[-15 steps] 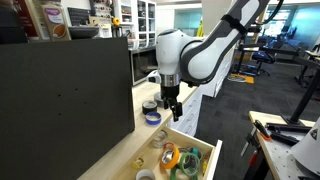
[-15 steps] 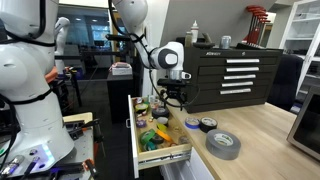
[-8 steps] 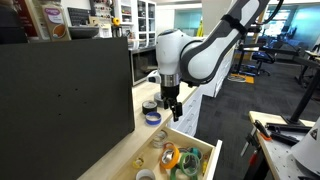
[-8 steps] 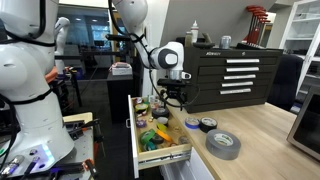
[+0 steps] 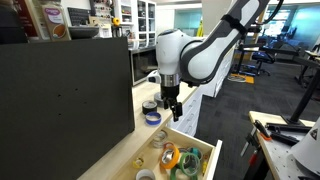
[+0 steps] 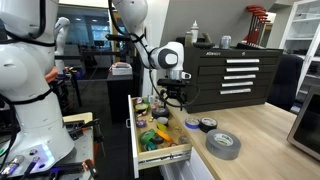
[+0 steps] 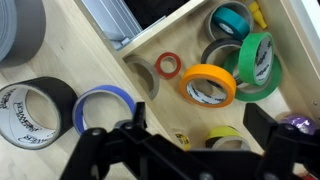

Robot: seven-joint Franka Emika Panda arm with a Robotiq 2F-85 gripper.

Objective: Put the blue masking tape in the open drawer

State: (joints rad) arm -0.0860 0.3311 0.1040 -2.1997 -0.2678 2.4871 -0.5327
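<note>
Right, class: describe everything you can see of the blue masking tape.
The blue masking tape is a small ring, blue outside with a pale inner core. It lies flat on the light wooden top, outside the open drawer. A black roll sits close beside it. Nothing grips it; the open gripper hangs above it.

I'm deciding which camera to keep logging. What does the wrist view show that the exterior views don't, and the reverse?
Only the wrist view: the printed label inside the black roll, a small red ring on the drawer floor, and the jaws standing open. Only the exterior views: the whole arm, the drawer's front panel and a black tool cabinet. Both: the blue masking tape flat on the counter outside the open drawer, coloured rolls inside it, and the gripper near its edge.
</note>
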